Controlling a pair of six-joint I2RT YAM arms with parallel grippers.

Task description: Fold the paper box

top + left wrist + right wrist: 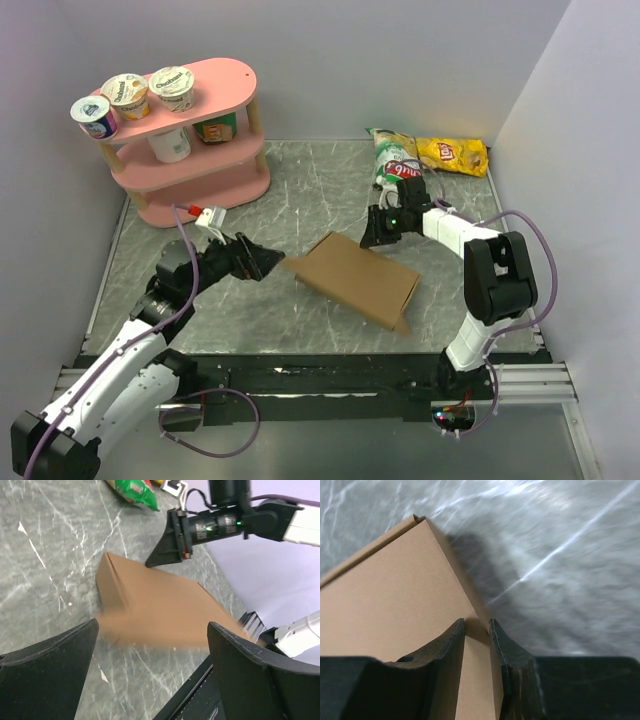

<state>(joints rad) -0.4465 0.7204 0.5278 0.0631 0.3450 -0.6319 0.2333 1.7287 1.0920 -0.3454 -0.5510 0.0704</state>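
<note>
The brown paper box (355, 278) lies flat in the middle of the marble table, its far edge a little raised. My right gripper (372, 238) has come down on that far edge. In the right wrist view its fingers (476, 624) are drawn close together with the edge of the box (395, 595) pinched between them. My left gripper (275, 262) hovers just off the box's left corner, jaws wide apart and empty. In the left wrist view the box (150, 605) lies ahead of the open left gripper (152, 625), and the right gripper (167, 550) touches its far side.
A pink three-tier shelf (190, 150) with yogurt cups stands at the back left. A green chip bag (395, 155) and a yellow one (452, 152) lie at the back right, behind the right arm. White walls close in on both sides.
</note>
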